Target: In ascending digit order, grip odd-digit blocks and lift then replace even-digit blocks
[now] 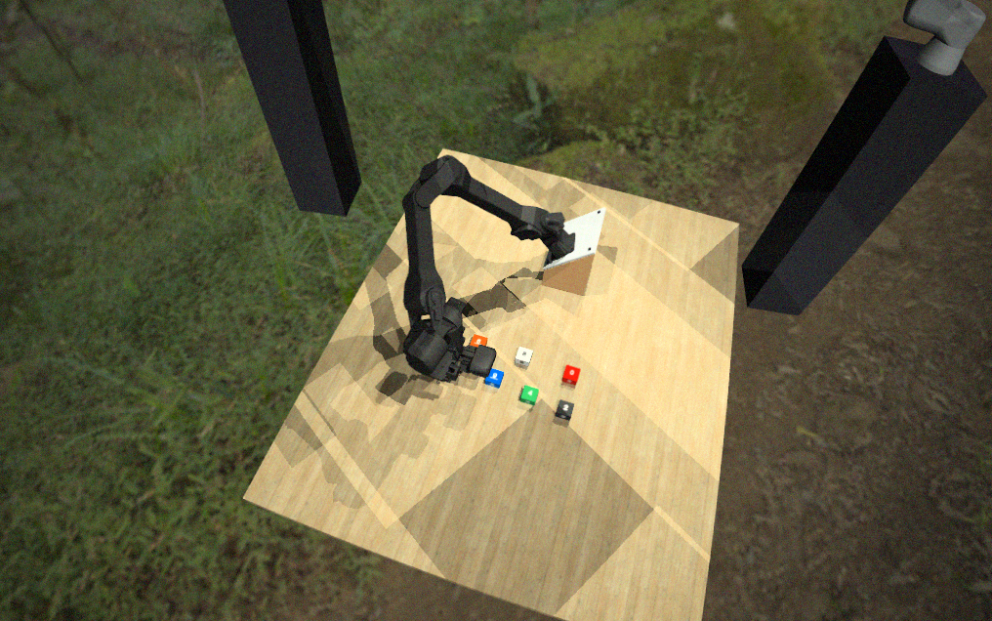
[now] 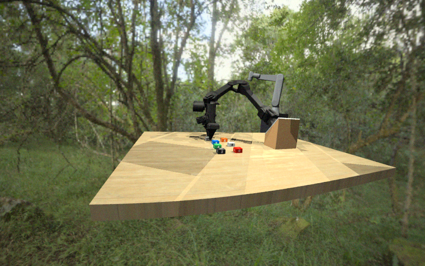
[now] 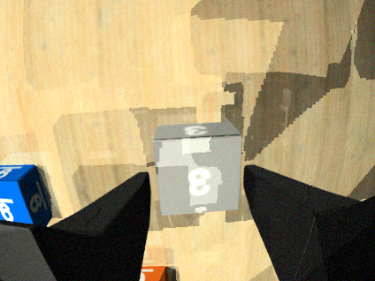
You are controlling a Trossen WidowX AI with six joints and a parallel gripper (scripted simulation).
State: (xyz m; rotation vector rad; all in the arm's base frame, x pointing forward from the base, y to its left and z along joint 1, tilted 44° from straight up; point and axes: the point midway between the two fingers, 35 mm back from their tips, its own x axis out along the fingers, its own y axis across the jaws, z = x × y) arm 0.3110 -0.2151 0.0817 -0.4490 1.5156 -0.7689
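A grey block (image 2: 206,138) (image 3: 177,190) showing 3 stands on the table. My gripper (image 3: 197,178) (image 2: 210,139) is open around it, the fingers close to both sides, with thin gaps visible in the wrist view. The arm hides this block in the top view. A blue block (image 1: 494,378) (image 2: 215,142) (image 3: 15,194) and an orange block (image 1: 478,341) (image 2: 224,139) (image 3: 152,274) are near; their digits are unclear. Beyond are a green 4 block (image 1: 529,395) (image 2: 216,146), a black 2 block (image 1: 564,410) (image 2: 220,151), a red 0 block (image 1: 570,375) (image 2: 237,150) and a white block (image 1: 523,356) (image 2: 231,144), seemingly 8.
A brown wedge-shaped box (image 1: 567,276) (image 2: 283,134) with a white sloping top stands near the arm's base. The wooden table (image 1: 512,505) (image 2: 250,178) carries patchy shadows. Dark pillars (image 1: 296,109) (image 1: 842,183) stand beyond its edges, one bearing a grey arm (image 1: 944,32) (image 2: 277,90).
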